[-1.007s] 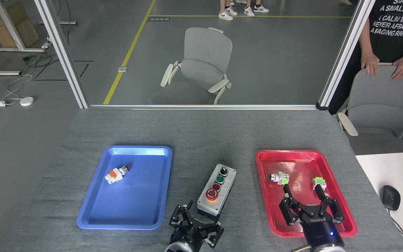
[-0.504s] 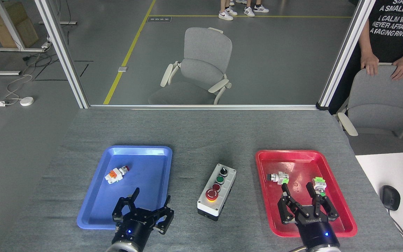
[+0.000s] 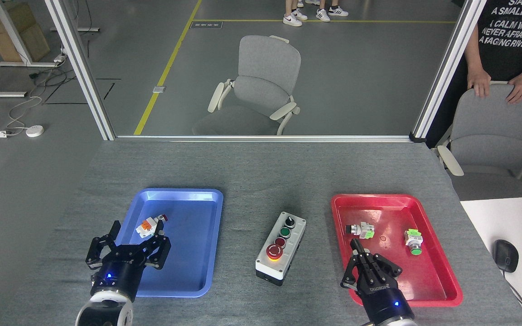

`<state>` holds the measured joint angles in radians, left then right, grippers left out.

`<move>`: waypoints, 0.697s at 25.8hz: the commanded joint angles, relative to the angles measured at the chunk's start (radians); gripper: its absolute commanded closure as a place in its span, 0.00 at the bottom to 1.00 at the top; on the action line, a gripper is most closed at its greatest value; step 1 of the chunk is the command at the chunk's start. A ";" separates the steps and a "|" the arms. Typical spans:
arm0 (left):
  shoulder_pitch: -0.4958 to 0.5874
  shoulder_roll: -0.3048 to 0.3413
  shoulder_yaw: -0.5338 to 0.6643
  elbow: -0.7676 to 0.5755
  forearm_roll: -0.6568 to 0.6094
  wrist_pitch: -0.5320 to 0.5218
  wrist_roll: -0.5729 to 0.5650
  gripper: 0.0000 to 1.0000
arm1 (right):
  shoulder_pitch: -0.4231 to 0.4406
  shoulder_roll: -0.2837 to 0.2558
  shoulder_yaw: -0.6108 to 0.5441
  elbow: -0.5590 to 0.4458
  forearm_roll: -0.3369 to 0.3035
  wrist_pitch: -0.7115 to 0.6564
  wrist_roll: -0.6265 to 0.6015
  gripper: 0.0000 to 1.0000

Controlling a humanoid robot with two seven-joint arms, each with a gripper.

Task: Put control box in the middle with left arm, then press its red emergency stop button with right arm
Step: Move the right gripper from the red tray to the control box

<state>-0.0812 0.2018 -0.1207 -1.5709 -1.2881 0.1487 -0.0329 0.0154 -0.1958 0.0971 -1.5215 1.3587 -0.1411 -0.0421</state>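
The control box (image 3: 282, 247) sits just below the centre of the frame, on the bare grey felt of the table (image 3: 261, 172) between the blue tray (image 3: 184, 271) and the red tray (image 3: 394, 206), touching neither. It is tilted, its long side running up and to the right. Its red emergency stop button (image 3: 274, 251) is at the lower end, above a yellow ring, with a small red button, a green button and a black selector knob in a row above it.

My left gripper (image 3: 127, 246) is at the lower left, over the left edge of the blue tray, its fingers spread wide and holding nothing. A small white and orange switch (image 3: 150, 225) lies in that tray just above my fingertips.

My right gripper (image 3: 364, 258) is at the lower right, over the near left corner of the red tray, its fingers drawn together into a point, with nothing between them. Two green and white switches (image 3: 361, 230) lie further up in the red tray.
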 commanded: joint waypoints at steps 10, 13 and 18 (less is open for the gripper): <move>-0.002 -0.038 0.064 0.048 0.006 0.003 0.074 0.01 | -0.110 0.073 0.162 0.096 0.046 0.074 0.030 1.00; -0.002 -0.041 0.066 0.055 0.026 0.002 0.076 0.01 | -0.140 0.093 0.200 0.139 0.066 0.087 0.030 1.00; -0.002 -0.041 0.066 0.061 0.046 0.000 0.076 0.01 | -0.167 0.127 0.243 0.191 0.074 0.100 0.030 1.00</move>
<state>-0.0829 0.1614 -0.0556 -1.5125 -1.2512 0.1506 0.0422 -0.1343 -0.0877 0.3164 -1.3587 1.4278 -0.0512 -0.0088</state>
